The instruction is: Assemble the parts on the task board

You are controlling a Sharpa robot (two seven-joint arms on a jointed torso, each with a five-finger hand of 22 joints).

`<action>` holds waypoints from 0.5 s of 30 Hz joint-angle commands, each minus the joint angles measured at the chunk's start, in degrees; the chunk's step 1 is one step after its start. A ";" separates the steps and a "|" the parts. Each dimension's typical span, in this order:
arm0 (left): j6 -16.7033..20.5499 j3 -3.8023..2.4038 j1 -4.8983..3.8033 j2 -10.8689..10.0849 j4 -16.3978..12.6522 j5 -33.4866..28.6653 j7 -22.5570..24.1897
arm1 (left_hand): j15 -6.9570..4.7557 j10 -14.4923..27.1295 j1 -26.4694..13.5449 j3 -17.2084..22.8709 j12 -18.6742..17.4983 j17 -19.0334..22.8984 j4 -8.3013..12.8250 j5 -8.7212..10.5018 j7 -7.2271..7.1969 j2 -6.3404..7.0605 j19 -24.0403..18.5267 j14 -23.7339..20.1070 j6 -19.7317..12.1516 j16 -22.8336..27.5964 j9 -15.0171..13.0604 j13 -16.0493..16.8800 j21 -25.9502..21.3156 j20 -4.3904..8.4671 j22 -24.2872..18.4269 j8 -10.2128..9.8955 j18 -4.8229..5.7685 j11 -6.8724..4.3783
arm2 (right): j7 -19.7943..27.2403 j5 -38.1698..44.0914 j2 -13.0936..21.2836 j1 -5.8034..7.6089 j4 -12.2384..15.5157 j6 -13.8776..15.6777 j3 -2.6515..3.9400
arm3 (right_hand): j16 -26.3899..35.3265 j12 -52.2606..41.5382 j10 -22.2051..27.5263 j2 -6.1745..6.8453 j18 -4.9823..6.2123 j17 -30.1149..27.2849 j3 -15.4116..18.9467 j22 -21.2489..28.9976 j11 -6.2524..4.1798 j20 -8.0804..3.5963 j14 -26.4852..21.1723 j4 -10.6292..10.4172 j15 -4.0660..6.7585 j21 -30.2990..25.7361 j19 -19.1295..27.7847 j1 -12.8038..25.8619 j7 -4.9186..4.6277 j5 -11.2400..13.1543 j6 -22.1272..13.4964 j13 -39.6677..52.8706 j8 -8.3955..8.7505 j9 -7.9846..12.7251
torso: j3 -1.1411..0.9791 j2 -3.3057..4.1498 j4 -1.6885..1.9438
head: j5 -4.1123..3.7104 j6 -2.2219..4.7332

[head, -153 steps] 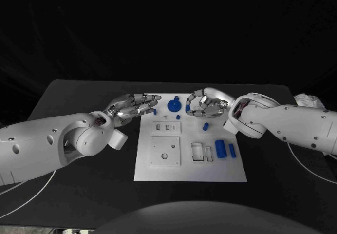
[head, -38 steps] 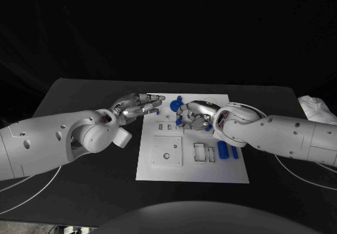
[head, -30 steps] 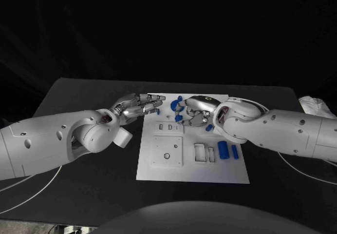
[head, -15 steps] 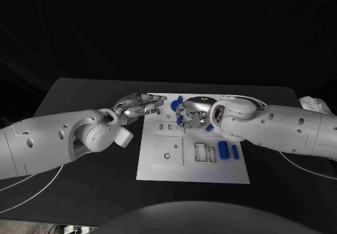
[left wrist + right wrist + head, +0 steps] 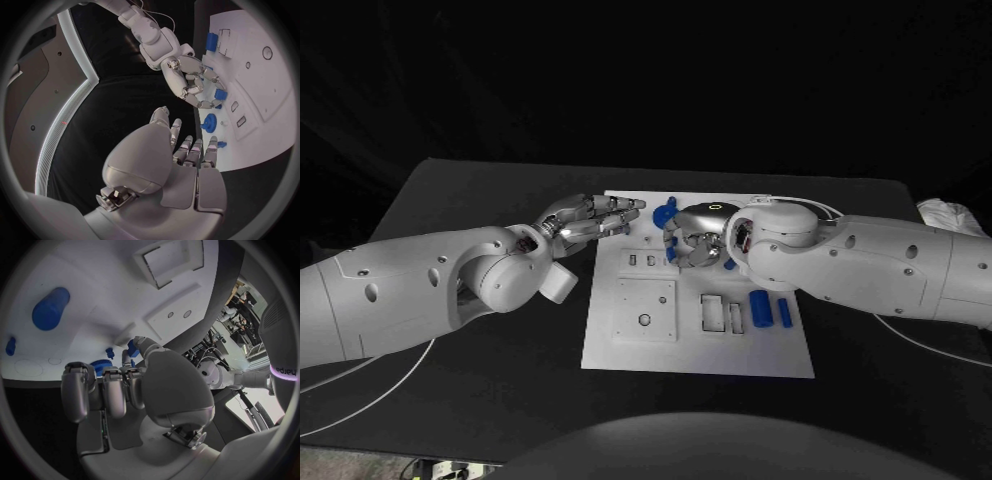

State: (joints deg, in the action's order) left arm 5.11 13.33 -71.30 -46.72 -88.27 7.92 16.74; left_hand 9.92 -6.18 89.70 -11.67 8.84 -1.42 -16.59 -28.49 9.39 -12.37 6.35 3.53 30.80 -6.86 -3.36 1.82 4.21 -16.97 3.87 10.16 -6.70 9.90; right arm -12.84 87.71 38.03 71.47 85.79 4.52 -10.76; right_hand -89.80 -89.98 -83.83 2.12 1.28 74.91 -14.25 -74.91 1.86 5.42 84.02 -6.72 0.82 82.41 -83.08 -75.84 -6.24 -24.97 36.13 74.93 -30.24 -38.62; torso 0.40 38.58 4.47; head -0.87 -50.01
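Right hand [image 5: 695,235] curled knuckles-down over far middle of board [image 5: 632,355], fingertips at small blue piece [image 5: 220,94]; actual grasp cannot tell, likely lining up to seat it. Left hand [image 5: 593,217] grasping nothing, fingers straight, hovering at board's far left corner, seemingly waiting. Visible blue pieces: gear [image 5: 664,213] one, cylinders [image 5: 759,308] three.

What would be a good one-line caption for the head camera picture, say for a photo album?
Two white robot arms meet over a white task board: the right hand curled among small blue parts, the left hand poised at the board's far-left corner.
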 commanded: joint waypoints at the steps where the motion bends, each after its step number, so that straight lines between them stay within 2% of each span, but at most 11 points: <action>1: -1.28 -0.04 0.06 0.19 -0.03 0.19 0.55 | 0.48 -0.04 0.16 0.32 0.25 -0.09 0.12 -0.37 1.68 -0.33 0.44 -0.02 0.22 -0.14 -0.07 0.07 0.24 0.04 0.09 0.19 0.38 0.27 | -2.38 2.49 -0.13 -0.01 0.13 -1.58 0.00 | -0.20 -0.02 -6.17 0.16 1.23 15.09 0.02 -11.75 -0.15 -0.06 5.98 0.21 0.27 -0.37 0.64 0.47 -0.18 -0.29 -0.13 15.07 0.31 0.06 | -0.04 0.03 -0.07 | 0.19 0.01; 10: -1.41 -0.04 0.14 0.36 0.16 0.19 0.61 | 0.48 -0.04 0.16 0.32 0.25 -0.09 0.12 -0.37 1.68 -0.33 0.44 -0.02 0.22 -0.14 -0.07 0.07 0.24 0.04 0.09 0.19 0.38 0.27 | -2.96 3.27 -0.32 -0.07 0.19 -1.61 0.00 | -0.20 -0.02 -6.17 0.32 1.30 15.09 -0.18 -11.65 -0.07 -0.02 5.98 0.57 0.21 -0.64 0.82 0.84 -0.29 0.35 -0.76 15.07 1.11 0.18 | -0.07 -0.02 -0.16 | 0.26 0.01; 13: -1.44 -0.04 0.17 0.39 0.21 0.19 0.63 | 0.55 -0.01 0.19 0.39 0.23 -0.09 0.15 -0.38 1.74 -0.39 0.50 -0.02 0.13 -0.17 -0.06 0.07 0.28 0.03 0.11 0.16 0.45 0.34 | -2.96 3.44 -0.37 -0.09 0.17 -1.50 -0.01 | -0.20 -0.02 -6.17 0.51 1.31 15.09 -0.28 -11.62 0.02 0.03 5.98 0.85 0.16 -0.73 0.85 1.08 -0.40 0.56 -1.45 15.07 1.75 0.29 | -0.12 0.00 -0.18 | 0.30 0.01; 15: -1.45 -0.04 0.20 0.41 0.24 0.19 0.64 | 0.55 -0.01 0.19 0.39 0.23 -0.09 0.15 -0.38 1.74 -0.39 0.50 -0.02 0.13 -0.17 -0.06 0.07 0.28 0.03 0.11 0.16 0.45 0.34 | -3.12 3.55 -0.42 -0.11 0.18 -1.47 -0.01 | -0.20 -0.02 -6.17 0.70 1.30 15.09 -0.27 -11.63 0.19 0.11 5.98 1.11 0.07 -0.76 0.82 1.44 -0.60 1.55 -2.43 15.07 2.54 0.42 | -0.11 0.00 -0.15 | 0.26 0.01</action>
State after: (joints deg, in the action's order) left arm 4.79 13.33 -71.13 -46.46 -87.98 7.93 16.78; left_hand 9.92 -6.17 89.70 -11.51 8.84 -1.42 -16.43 -28.49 9.38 -12.37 6.35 3.53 30.80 -6.86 -3.36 1.82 4.21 -16.97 3.93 10.16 -6.70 9.90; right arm -15.06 89.71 37.70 71.40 85.85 3.94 -10.76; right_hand -89.80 -89.98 -83.83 2.98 2.15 74.90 -14.57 -74.91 1.85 5.43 84.02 -5.91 0.82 81.87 -82.67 -74.99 -6.77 -23.89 34.12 74.93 -28.02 -38.26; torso 0.30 38.57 4.31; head -0.60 -50.01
